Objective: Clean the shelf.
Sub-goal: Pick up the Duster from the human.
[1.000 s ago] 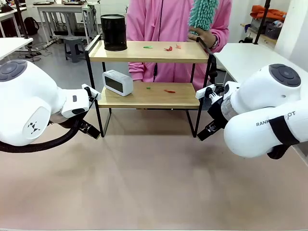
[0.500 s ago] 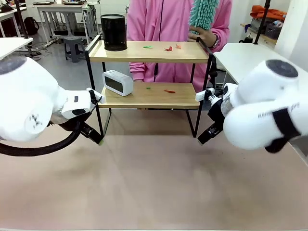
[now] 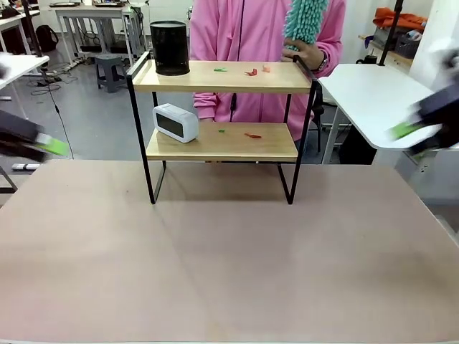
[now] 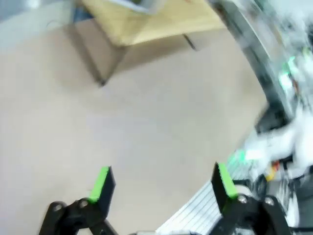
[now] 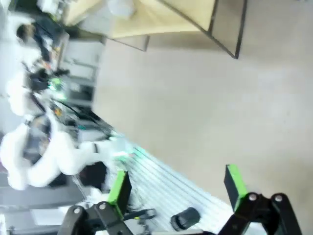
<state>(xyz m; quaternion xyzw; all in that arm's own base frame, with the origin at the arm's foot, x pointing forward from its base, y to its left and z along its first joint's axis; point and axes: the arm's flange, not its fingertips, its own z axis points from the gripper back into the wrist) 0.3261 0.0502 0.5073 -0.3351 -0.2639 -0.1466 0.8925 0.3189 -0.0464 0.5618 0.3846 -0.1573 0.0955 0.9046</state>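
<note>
Left pincer [image 4: 161,183] stands wide open in its wrist view, its two green pads far apart with nothing between them, above bare beige bench [image 3: 229,258]. The right pincer [image 5: 177,188] is likewise spread wide and empty over the same surface. In the front view both show as motion-blurred streaks, the left at the far left edge and the right at the far right edge, each well apart from the small two-tier shelf of light wooden boards in a thin black metal frame [image 3: 215,86]. That shelf stands upright on its legs at the far middle of the bench. On its top board a black cylindrical container [image 3: 170,48] sits at the left end, with small red and green scraps [image 3: 250,72] lying toward the right. On the lower board a white rectangular clock [image 3: 176,122] rests at the left end, with a few more scraps near the middle. Behind the shelf stands a person in a pink jacket [image 3: 244,29], whose hand [image 3: 305,54] holds a teal fluffy duster [image 3: 305,18] upright just above the top board's right end.
</note>
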